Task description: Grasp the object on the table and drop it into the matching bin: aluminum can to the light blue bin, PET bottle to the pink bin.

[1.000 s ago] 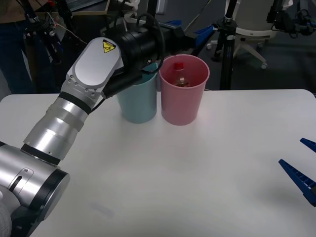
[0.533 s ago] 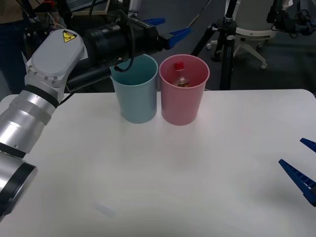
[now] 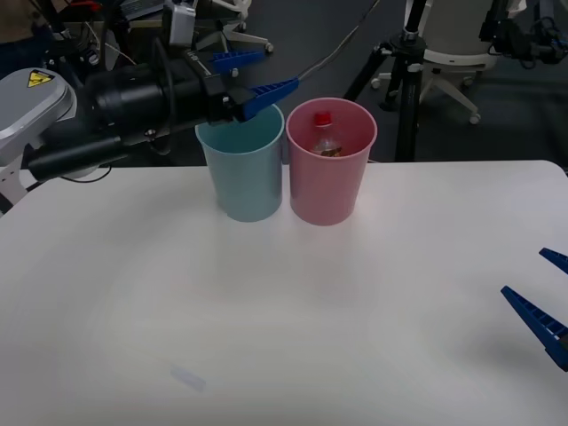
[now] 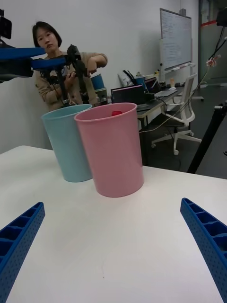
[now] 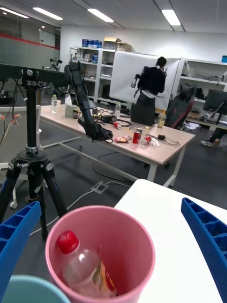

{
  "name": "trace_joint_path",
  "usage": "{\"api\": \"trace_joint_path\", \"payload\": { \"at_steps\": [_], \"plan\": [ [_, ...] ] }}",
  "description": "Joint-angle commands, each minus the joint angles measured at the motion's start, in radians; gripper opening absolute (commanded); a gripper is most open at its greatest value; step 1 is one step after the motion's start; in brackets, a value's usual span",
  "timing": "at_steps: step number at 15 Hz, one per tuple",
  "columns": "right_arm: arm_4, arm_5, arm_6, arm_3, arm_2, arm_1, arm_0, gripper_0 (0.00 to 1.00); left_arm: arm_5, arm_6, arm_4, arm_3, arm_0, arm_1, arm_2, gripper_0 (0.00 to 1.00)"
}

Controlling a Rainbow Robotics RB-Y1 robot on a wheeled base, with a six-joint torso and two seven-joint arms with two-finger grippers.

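Both grippers' jaws wide, empty: left gripper (image 3: 247, 78), right gripper (image 3: 543, 297); PET bottle (image 5: 85, 270) inside pink bin (image 3: 328, 182).

Beyond the left gripper (image 3: 280, 68) and off to its right stands a black tripod (image 3: 404, 106), with a white office chair (image 3: 457, 55) just behind it.

Seen from that gripper's wrist, the tripod is close ahead on one side. Farther out, behind a black articulated arm, is a long pale desk (image 5: 156, 149) carrying a red can (image 5: 135, 136) and an upright bottle (image 5: 162, 119). A white board (image 5: 125, 78) and a dark office chair (image 5: 182, 106) stand well behind the desk.

Far ahead of the right gripper (image 4: 111, 206) are a desk with a laptop (image 4: 130, 94), a white swivel chair (image 4: 182, 111) and a wall whiteboard (image 4: 175, 33).
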Motion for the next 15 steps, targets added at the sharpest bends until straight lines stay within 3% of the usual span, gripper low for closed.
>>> {"api": "trace_joint_path", "payload": {
  "at_steps": [1,5,9,15],
  "plan": [
    [0.000,0.000,0.000,0.000,0.000,0.000,0.000,1.00,0.000,-0.054,0.099,-0.138,0.095,0.111,0.001,1.00],
    [0.000,0.000,0.000,0.000,0.000,0.000,0.000,1.00,-0.048,-0.226,0.240,-0.218,0.221,0.217,0.031,1.00],
    [0.000,0.000,0.000,0.000,0.000,0.000,0.000,1.00,-0.184,-0.220,0.159,-0.227,0.427,0.217,0.241,1.00],
    [0.000,0.000,0.000,0.000,0.000,0.000,0.000,1.00,-0.212,-0.229,0.150,-0.256,0.651,0.206,0.397,1.00]
  ]
}}
